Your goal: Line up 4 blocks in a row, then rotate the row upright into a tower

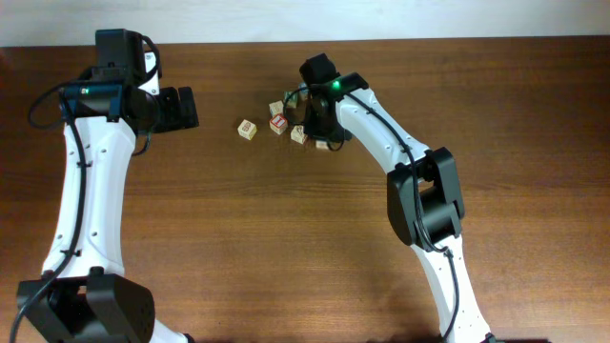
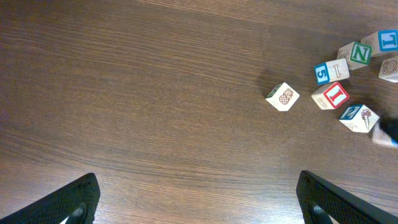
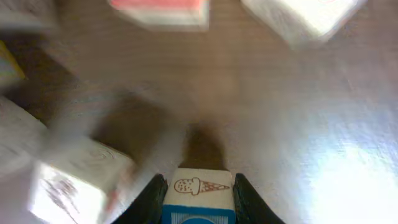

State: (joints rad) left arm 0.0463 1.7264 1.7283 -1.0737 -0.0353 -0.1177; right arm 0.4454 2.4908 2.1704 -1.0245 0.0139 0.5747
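Overhead and left-wrist views sharp, evenly lit — right-wrist view blurs far blocks, glare on table.

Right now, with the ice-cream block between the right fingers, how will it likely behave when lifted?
The ice-cream block looks like rigid wood, so it probably won't deform between the right fingers. Flat faces suggest it won't roll, though smooth sides might slip or pivot.
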